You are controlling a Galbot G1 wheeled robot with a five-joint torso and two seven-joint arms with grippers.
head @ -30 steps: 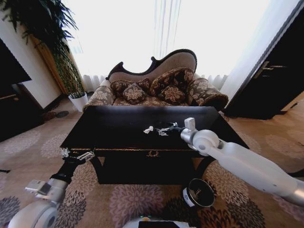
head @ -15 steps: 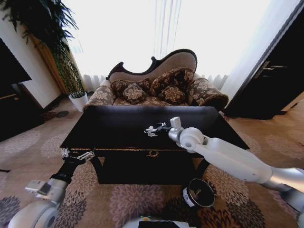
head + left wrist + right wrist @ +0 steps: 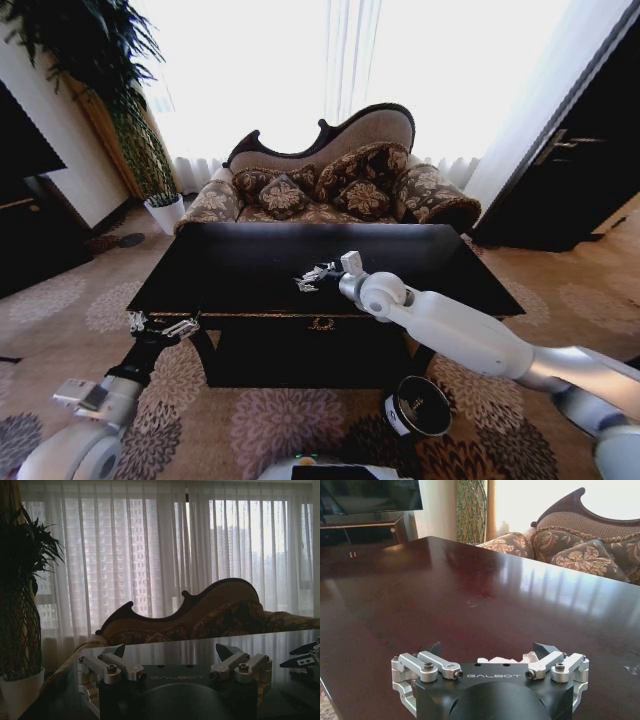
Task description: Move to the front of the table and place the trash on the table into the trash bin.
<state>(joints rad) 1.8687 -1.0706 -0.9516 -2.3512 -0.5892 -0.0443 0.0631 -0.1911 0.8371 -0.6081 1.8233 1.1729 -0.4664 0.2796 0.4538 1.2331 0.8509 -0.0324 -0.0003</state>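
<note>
1. The long glossy black wooden table with gold edge trim (image 3: 250, 270) stands in front of a patterned brown sofa with a curved dark frame (image 3: 330, 180).
2. A tall green potted plant in a white pot (image 3: 165, 212) stands off the table's far left corner.
3. The small dark reddish-brown cylindrical trash bin with a white label (image 3: 418, 406) sits on the carpet below the table's front edge, toward its right end.
4. The right gripper (image 3: 308, 280) is low over the middle of the tabletop, its fingers spread wide with a crumpled white paper wad (image 3: 502, 659) between them, not clamped.
5. The left gripper (image 3: 165, 325) hangs at the table's front left corner, fingers wide apart and empty.
</note>
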